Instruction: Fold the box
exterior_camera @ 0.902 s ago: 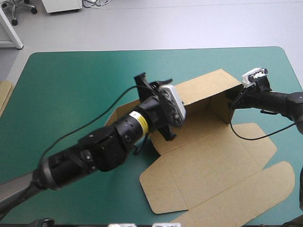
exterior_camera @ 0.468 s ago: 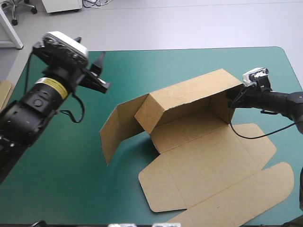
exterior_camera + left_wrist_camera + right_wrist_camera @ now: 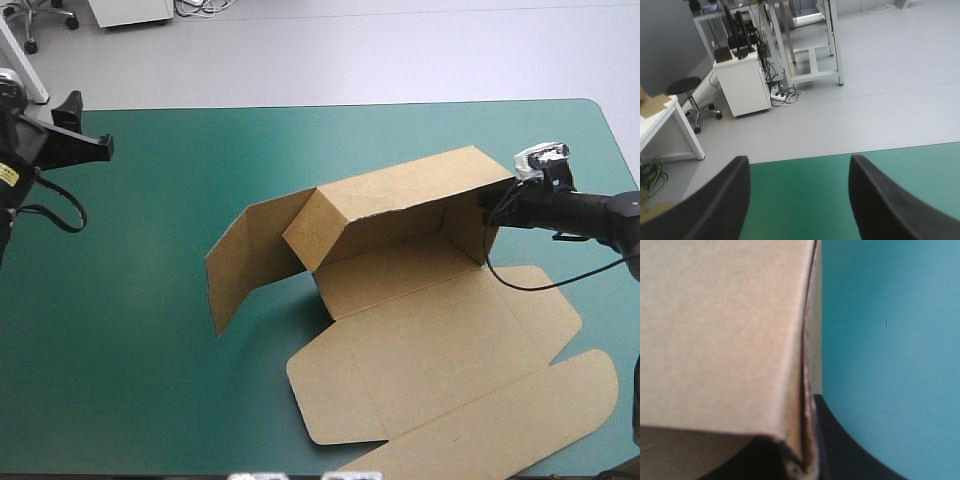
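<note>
I am looking down on the brown box, which is sitting partly raised on the right half of the teal-green cover. Its long far side is standing up and leaning forward over the tray. One side flap is standing out toward the table's left, and the wide lid is lying flat toward the near right corner. My right gripper is reaching in from the table's right edge. Its black fingers are pinching the box's right-hand wall at the far corner, all but pressed together on the board. My left gripper is hanging raised over the far left corner, well apart from the box. Its fingers are spread wide, with the cover's far edge showing between them.
</note>
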`<state>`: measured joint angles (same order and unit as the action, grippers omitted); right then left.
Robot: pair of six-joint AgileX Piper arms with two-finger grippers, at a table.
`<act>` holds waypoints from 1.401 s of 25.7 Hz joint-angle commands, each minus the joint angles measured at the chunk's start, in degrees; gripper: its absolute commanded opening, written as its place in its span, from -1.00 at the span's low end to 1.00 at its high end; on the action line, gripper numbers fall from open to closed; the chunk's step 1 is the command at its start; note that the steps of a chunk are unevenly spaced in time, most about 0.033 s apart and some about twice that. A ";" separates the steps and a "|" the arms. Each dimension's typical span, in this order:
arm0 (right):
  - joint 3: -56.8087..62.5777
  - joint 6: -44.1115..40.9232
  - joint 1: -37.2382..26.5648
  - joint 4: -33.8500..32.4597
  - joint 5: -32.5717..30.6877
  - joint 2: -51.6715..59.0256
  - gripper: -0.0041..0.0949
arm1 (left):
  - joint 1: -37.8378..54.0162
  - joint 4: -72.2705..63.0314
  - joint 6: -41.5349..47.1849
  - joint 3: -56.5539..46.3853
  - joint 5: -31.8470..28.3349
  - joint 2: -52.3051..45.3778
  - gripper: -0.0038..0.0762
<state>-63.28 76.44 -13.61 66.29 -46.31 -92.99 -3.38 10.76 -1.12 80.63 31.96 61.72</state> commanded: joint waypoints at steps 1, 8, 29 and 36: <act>-1.03 -2.56 0.17 -0.81 -3.13 2.10 -0.95 | 5.62 -10.21 -4.65 1.29 -2.48 -0.04 0.14; -1.03 -3.75 0.17 -1.89 -2.91 2.20 -0.95 | 18.60 -34.37 -14.98 -8.94 0.42 0.35 0.14; -20.55 -48.45 14.25 -39.49 -7.57 1.95 -0.94 | 25.34 -56.82 -32.23 -27.12 1.75 1.10 0.14; -30.40 -54.21 16.65 -42.79 -16.23 -5.19 -0.93 | 25.34 -56.82 -32.23 -27.12 1.99 1.42 0.14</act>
<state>-88.58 25.26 2.42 22.98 -59.86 -97.40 21.83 -43.54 -33.07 51.93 35.79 64.05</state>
